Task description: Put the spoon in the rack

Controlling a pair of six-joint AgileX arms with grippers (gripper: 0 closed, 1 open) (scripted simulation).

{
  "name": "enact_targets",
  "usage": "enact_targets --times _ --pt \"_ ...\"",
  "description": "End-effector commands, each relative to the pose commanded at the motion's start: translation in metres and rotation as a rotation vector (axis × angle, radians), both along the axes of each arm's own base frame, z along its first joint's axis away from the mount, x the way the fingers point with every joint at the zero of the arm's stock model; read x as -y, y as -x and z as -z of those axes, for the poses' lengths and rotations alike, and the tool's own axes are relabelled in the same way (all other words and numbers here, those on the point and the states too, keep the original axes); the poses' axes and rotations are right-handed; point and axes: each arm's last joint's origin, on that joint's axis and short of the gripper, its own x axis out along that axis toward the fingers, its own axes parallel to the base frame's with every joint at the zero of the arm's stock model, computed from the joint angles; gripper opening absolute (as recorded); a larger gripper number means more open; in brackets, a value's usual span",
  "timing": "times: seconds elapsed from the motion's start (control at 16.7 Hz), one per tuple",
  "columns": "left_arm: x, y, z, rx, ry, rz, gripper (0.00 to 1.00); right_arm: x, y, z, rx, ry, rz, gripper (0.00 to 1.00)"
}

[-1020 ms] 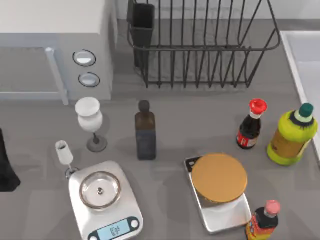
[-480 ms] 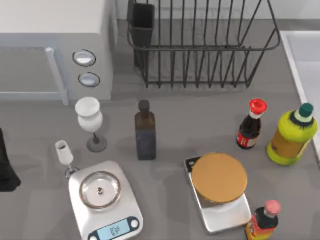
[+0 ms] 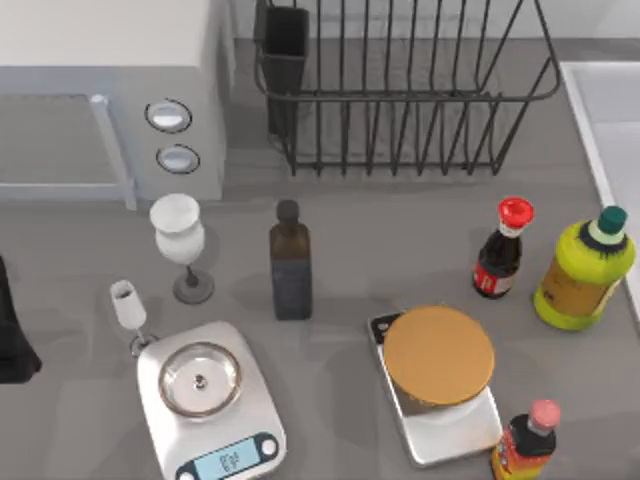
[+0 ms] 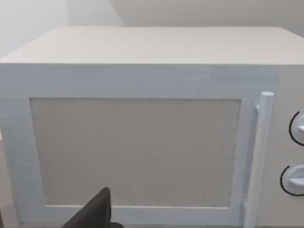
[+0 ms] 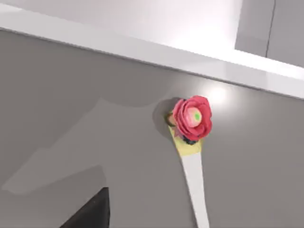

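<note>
Nothing on the table (image 3: 360, 255) has shifted since the earlier top views; every object sits where it did. Nearest in the top view are a white kitchen scale (image 3: 210, 400) with a steel pan and a lit display whose digits are too small to read, a second scale (image 3: 435, 385) carrying a round orange-brown disc, and a small bottle with a pink cap (image 3: 527, 440) at the near right. Just left of the white scale stands a small white shaker (image 3: 127, 303). In the middle band are a white goblet (image 3: 180, 243), a dark brown bottle (image 3: 290, 262), a red-capped sauce bottle (image 3: 500, 250) and a yellow-green bottle (image 3: 583, 270); their labels cannot be read. Farther back on the left is a white microwave (image 3: 110, 90) with two round knobs, and the rack (image 3: 400, 90) stands at the far centre, its black utensil cup (image 3: 284, 50) at its left corner. The left arm (image 3: 12, 335) is a dark shape at the table's left edge; its wrist view faces the microwave door, and whether its fingers are apart or together cannot be told. The right wrist view looks down on the spoon (image 5: 192, 142), white-handled with a pink rose ornament, lying on grey surface near a white edge; the right gripper's finger state cannot be told either.
</note>
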Motion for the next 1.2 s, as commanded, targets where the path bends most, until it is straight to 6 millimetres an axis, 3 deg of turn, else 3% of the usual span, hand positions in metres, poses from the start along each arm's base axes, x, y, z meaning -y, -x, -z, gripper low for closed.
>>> enact_targets --times 0.24,0.48,0.9,1.2 --pt "0.000 0.000 0.000 0.000 0.000 0.000 1.00 0.040 -0.021 0.007 -0.292 -0.099 -0.060 1.00" --pt "0.000 0.000 0.000 0.000 0.000 0.000 1.00 0.066 -0.029 0.012 -0.420 -0.182 -0.105 1.00" --pt "0.000 0.000 0.000 0.000 0.000 0.000 1.00 0.068 -0.030 0.013 -0.433 -0.192 -0.114 1.00" --pt "0.000 0.000 0.000 0.000 0.000 0.000 1.00 0.072 -0.034 0.051 -0.433 -0.194 -0.111 1.00"
